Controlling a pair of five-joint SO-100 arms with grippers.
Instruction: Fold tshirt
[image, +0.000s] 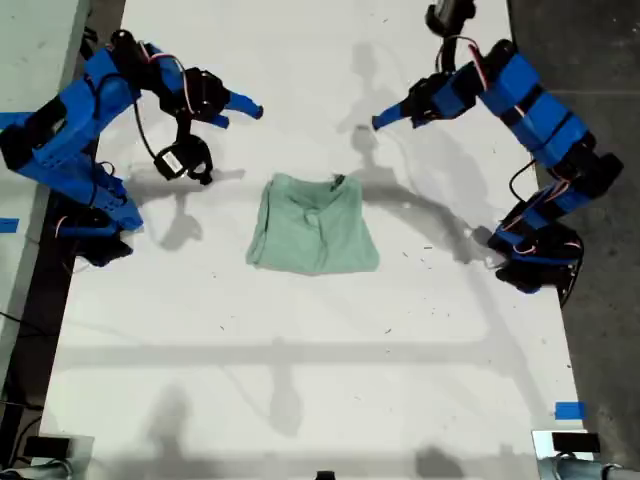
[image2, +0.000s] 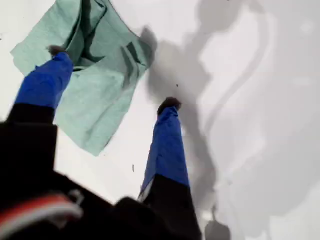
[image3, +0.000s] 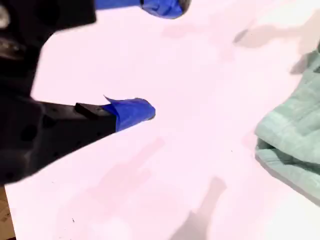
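Both our grippers, my first gripper (image2: 112, 77) and my second gripper (image3: 152, 57), hang wide open and empty beside the soft pale mint-green cotton tshirt (image: 312, 227), already a compact bundle on the white table (image: 300, 380), so folding looks about done and next probably calls for just backing off.

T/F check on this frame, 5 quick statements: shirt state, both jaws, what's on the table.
1. The tshirt lies as a folded bundle on the white table. True.
2. My first gripper is clamped on the fabric. False: its jaws are open and hold nothing; the shirt lies beyond them.
3. My second gripper is open and empty. True.
4. The shirt is spread flat with both sleeves out. False: no sleeves spread out; it is a compact folded shape.
5. In the exterior view, both arms touch the shirt. False: both grippers are off the shirt, one on each side.
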